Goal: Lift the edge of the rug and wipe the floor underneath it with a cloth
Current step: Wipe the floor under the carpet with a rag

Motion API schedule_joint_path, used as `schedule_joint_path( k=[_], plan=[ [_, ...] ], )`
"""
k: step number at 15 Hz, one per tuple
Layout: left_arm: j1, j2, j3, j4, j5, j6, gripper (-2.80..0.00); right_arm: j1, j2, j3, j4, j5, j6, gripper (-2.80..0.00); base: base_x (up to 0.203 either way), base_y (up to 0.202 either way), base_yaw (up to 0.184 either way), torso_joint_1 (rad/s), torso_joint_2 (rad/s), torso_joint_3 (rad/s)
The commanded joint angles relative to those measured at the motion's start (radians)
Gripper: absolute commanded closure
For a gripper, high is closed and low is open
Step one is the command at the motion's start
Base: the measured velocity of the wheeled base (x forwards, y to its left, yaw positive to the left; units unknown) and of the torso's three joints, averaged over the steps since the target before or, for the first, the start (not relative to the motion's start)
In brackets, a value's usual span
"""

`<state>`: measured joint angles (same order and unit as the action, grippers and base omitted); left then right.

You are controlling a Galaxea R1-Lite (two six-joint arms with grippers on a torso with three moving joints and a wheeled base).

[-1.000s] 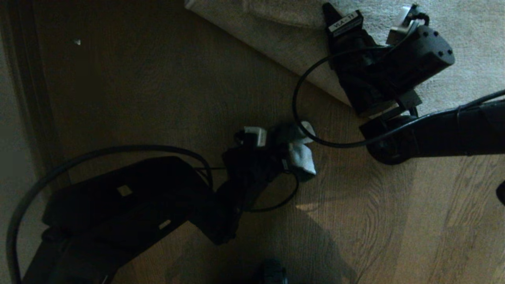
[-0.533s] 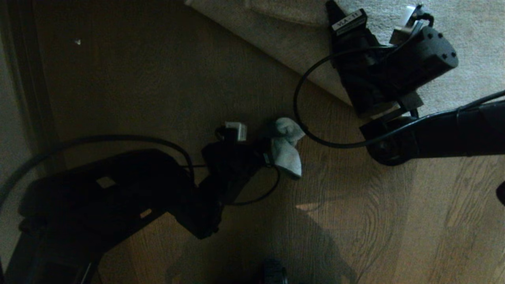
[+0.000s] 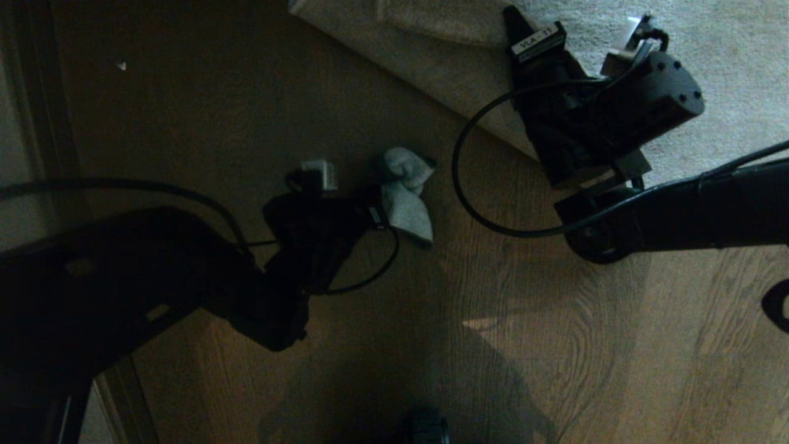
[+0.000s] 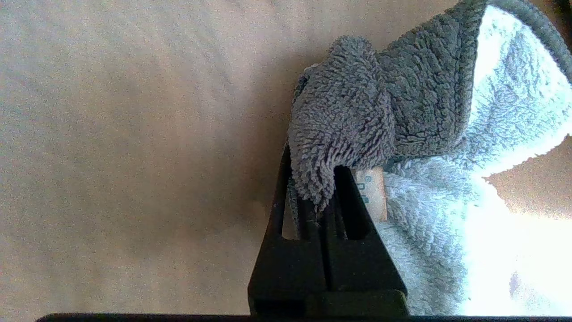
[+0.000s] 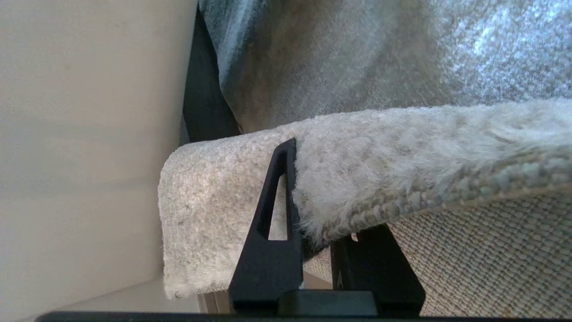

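The left gripper (image 4: 315,197) jaws clamp the grey cloth (image 3: 405,194) on the floor (image 3: 555,345). The right gripper (image 5: 313,210) jaws pinch the rug edge (image 5: 357,179) (woven underside showing).

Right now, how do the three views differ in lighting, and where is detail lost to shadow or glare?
Head view: dim, the left arm is nearly a black shape against the floor; the cloth and the rug stand out pale. Left wrist view: bright glare washes out the cloth's lighter face. Right wrist view: evenly lit, the rug edge shows pile and woven underside.
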<state>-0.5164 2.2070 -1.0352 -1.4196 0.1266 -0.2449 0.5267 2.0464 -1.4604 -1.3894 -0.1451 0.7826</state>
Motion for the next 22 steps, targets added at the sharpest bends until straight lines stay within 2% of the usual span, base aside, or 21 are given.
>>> schedule_joint_path(
  k=[1, 3, 7, 9, 13, 14, 17, 22],
  plan=[
    [0.003, -0.046, 0.019, -0.013, 0.001, -0.002, 0.00, 0.004, 0.005, -0.001, -0.008, -0.001, 0.004, 0.00, 0.000, 0.000, 0.000, 0.000, 0.00, 0.000],
    [-0.022, -0.049, 0.052, -0.016, 0.001, -0.001, 0.00, 0.006, 0.001, -0.001, -0.008, -0.001, 0.004, 0.00, 0.000, 0.000, 0.000, 0.000, 0.00, 0.000],
    [-0.157, -0.036, 0.056, -0.034, 0.002, -0.001, 0.00, 0.006, -0.002, 0.000, -0.008, -0.002, 0.004, 0.00, 0.000, 0.000, 0.000, 0.000, 0.00, 0.000],
    [-0.259, -0.028, 0.057, -0.034, 0.003, -0.001, 0.00, 0.006, -0.002, 0.000, -0.008, -0.002, 0.004, 0.00, 0.000, 0.000, 0.000, 0.000, 0.00, 0.000],
    [-0.527, 0.009, 0.057, -0.036, 0.016, -0.002, 0.00, 0.003, -0.003, 0.000, -0.008, -0.002, 0.004, 0.00, 0.000, 0.000, 0.000, 0.000, 0.00, 0.000],
    [-0.569, 0.032, 0.056, -0.037, 0.025, -0.004, 0.00, 0.003, -0.003, 0.000, -0.008, -0.002, 0.004, 0.00, 0.000, 0.000, 0.000, 0.000, 0.00, 0.000],
    [-0.574, 0.095, 0.049, -0.055, 0.028, -0.008, 0.00, 0.001, -0.002, 0.003, -0.008, -0.004, 0.003, 0.00, 0.000, 0.000, 0.000, 0.000, 0.00, 0.000],
    [-0.477, 0.153, 0.035, -0.058, 0.019, -0.008, 0.00, -0.001, 0.005, 0.014, -0.025, -0.002, 0.007, 0.00, 0.000, 0.000, 0.000, 0.000, 0.00, 0.000]
  ],
)
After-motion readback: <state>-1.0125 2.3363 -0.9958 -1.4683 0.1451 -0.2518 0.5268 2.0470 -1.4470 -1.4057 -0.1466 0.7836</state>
